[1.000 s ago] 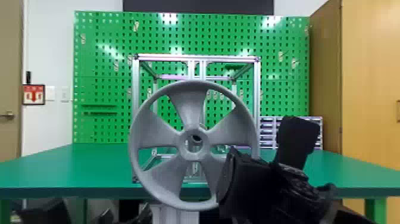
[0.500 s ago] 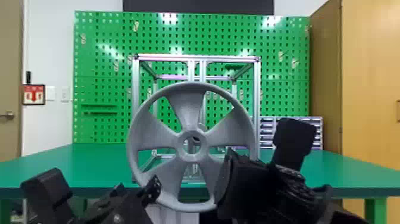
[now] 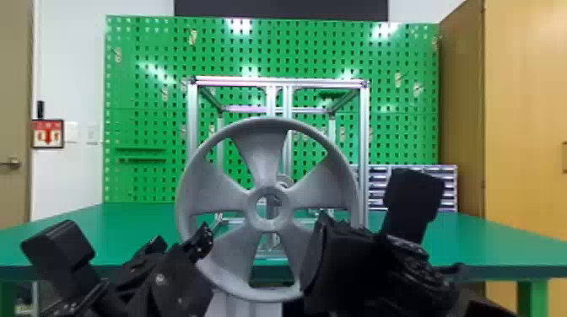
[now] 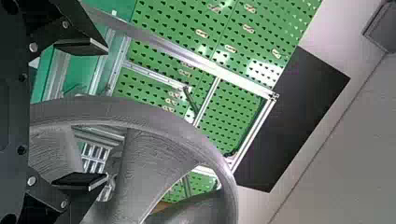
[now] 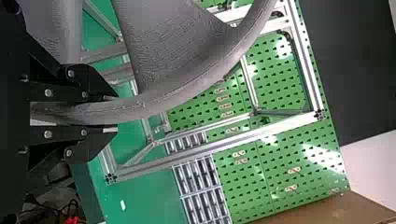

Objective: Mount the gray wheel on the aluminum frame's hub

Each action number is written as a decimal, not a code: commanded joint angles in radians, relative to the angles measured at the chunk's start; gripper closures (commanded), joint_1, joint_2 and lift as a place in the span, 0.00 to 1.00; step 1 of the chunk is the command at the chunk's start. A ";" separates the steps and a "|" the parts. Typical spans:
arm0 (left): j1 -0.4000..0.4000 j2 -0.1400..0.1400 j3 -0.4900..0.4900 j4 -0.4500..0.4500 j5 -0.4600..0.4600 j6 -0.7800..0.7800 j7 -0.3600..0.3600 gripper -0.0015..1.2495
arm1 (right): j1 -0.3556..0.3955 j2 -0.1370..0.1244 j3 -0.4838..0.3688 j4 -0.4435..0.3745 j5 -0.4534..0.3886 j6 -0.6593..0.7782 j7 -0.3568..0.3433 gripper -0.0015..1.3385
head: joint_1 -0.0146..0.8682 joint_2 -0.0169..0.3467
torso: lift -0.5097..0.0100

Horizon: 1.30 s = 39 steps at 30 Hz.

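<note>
The gray wheel (image 3: 261, 143) stands upright in front of the aluminum frame (image 3: 278, 81), with part of the hub (image 3: 284, 181) visible just behind it. At the wheel's lower right is my right gripper (image 3: 314, 253); in the right wrist view, the right gripper (image 5: 109, 114) is shut on the rim of the wheel (image 5: 168, 93). My left gripper (image 3: 202, 244) is at the wheel's lower left. In the left wrist view, the left gripper (image 4: 105, 114) is open, its fingers wide apart with the wheel's rim (image 4: 140, 112) passing between them.
The frame stands on the green table (image 3: 126, 227), before a green pegboard (image 3: 143, 105). A rack of small drawers (image 3: 447, 185) sits at the back right. A wooden cabinet (image 3: 523, 126) rises on the right.
The left arm has come up from the bottom edge to the wheel's lower left. The wheel has shifted slightly left, still held in the right gripper.
</note>
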 commanded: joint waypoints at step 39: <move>-0.085 -0.022 -0.028 0.127 0.008 -0.054 -0.016 0.62 | 0.007 -0.006 0.026 0.000 0.017 -0.028 0.012 0.99 | 0.01 0.06 | 0.02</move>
